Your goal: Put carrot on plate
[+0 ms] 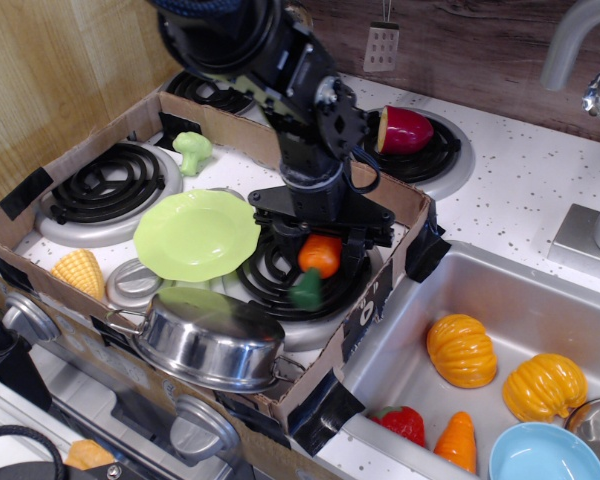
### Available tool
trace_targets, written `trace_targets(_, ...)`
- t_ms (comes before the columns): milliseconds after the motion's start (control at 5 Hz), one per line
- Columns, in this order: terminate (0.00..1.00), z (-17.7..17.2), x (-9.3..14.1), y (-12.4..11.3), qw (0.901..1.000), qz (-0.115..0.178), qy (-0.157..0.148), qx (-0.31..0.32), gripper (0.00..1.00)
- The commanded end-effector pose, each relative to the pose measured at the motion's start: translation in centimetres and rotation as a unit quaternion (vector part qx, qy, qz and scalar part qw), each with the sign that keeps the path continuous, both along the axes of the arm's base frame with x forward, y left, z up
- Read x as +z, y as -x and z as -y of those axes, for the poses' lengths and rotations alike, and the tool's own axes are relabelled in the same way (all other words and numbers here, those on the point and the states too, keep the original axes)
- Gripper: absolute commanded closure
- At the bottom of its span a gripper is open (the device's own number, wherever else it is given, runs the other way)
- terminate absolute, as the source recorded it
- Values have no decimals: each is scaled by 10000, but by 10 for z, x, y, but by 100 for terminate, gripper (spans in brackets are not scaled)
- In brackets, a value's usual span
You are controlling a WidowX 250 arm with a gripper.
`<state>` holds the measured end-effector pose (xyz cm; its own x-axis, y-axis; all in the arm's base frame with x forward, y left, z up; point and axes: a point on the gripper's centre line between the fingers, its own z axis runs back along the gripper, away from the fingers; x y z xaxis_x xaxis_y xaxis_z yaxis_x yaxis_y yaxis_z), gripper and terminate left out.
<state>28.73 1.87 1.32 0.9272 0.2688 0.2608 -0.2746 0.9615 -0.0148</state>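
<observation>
Jaws grip carrot (316, 265) beside plate (196, 235).

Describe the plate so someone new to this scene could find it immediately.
Look inside the cardboard tray laid over the stovetop burners. The plate sits near its middle, left of the gripper holding the carrot. It is lime green, shallow, with a wavy rim, unlike the steel pot in front.

Even bright overhead light, glare on steel pot (212, 343), sharp focus
</observation>
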Motion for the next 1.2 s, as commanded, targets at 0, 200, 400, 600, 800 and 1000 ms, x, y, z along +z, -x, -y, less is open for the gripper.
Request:
trace_targets(0,0,-12,27,-9,9995,28,-292,-102,100)
trace_targets(200,0,-30,40,-15,9990,5,-409,-198,100)
trace_targets(400,0,-51,52,-26,9980,30,-549,-305,100)
trace_targets(600,0,-73,53,-28,9970,-116,-729,-252,100)
trace_targets(800,0,-89,52,-21,9949,-144,-972,-221,100)
trace_targets(1000,0,-101,50,-9,9927,-130,-1187,-159,100)
